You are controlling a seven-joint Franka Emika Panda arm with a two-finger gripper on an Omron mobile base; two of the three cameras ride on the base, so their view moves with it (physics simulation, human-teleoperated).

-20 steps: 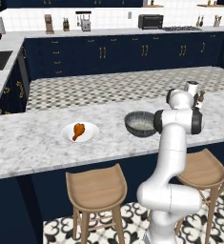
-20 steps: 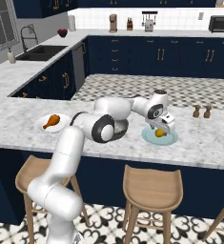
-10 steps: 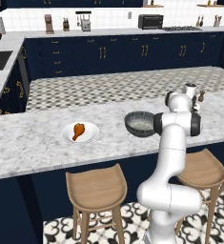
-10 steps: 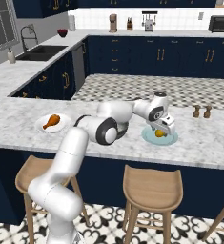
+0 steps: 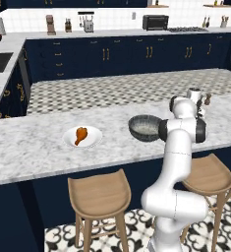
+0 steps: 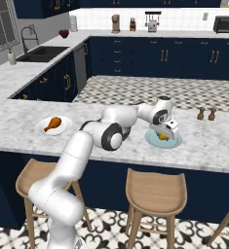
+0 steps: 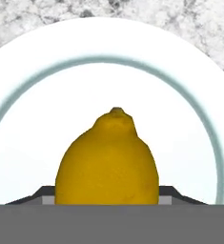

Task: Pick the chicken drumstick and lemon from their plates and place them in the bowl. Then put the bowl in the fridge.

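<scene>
I've got the gripper (image 6: 163,135) low over the pale blue-green plate (image 7: 18,95); lemon (image 7: 107,162) sits between the fingertips, long axis pointing away (jaws either side, contact unclear).

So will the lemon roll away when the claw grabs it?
It might. The lemon is rounded and egg-shaped, so a nudge could roll it across its smooth, shallow plate. Its skin looks smooth and firm, so it may slip a little but probably won't squash. The claw sits on both sides of it, which should help.
</scene>
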